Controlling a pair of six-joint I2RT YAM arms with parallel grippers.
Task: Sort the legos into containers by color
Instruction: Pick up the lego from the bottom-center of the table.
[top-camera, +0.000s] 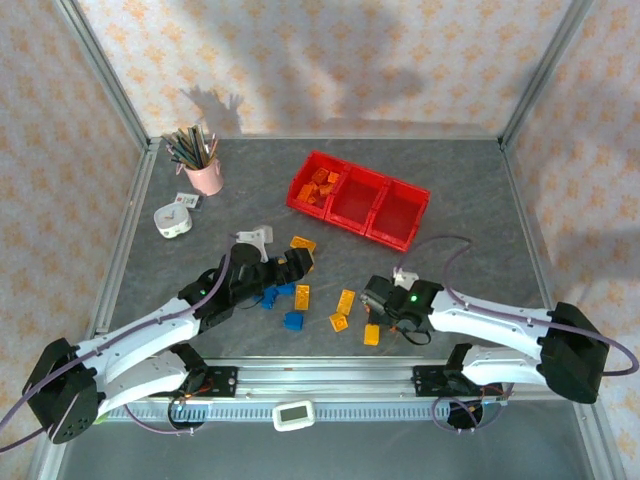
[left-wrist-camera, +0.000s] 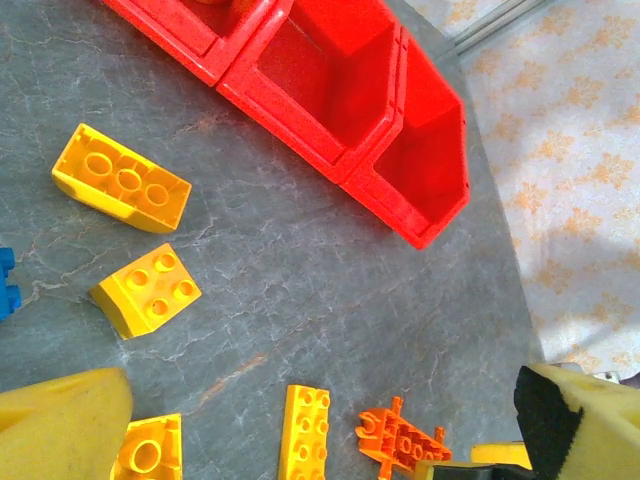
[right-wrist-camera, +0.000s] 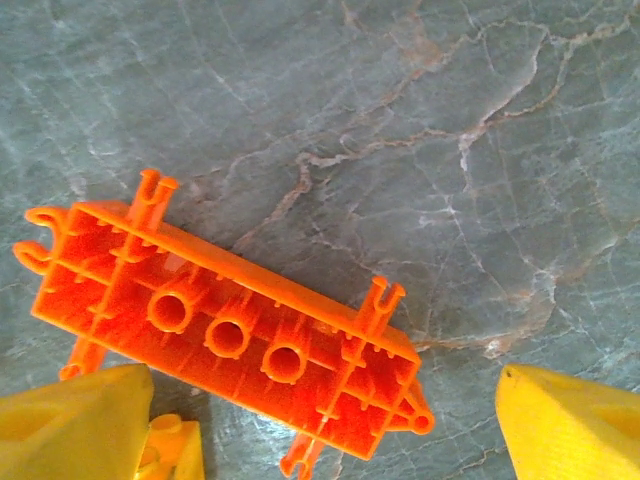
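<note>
The three joined red containers (top-camera: 356, 201) (left-wrist-camera: 335, 90) stand at the back middle; the leftmost one holds several orange legos (top-camera: 320, 186). Yellow legos (top-camera: 345, 301) and blue legos (top-camera: 292, 320) lie scattered on the table's near middle. My right gripper (top-camera: 380, 306) (right-wrist-camera: 320, 440) is open and low over an upside-down orange ladder-like lego (right-wrist-camera: 220, 330) (left-wrist-camera: 400, 440), with one finger (right-wrist-camera: 75, 425) on each side and not touching it. My left gripper (top-camera: 298, 262) (left-wrist-camera: 320, 460) is open and empty above yellow bricks (left-wrist-camera: 147, 288), one of them a long one (left-wrist-camera: 304, 432).
A pink pencil cup (top-camera: 204, 175) and a small white box (top-camera: 172, 219) stand at the back left. A white piece (top-camera: 255, 236) is mounted on the left gripper. A metal frame (top-camera: 120, 255) borders the table on each side.
</note>
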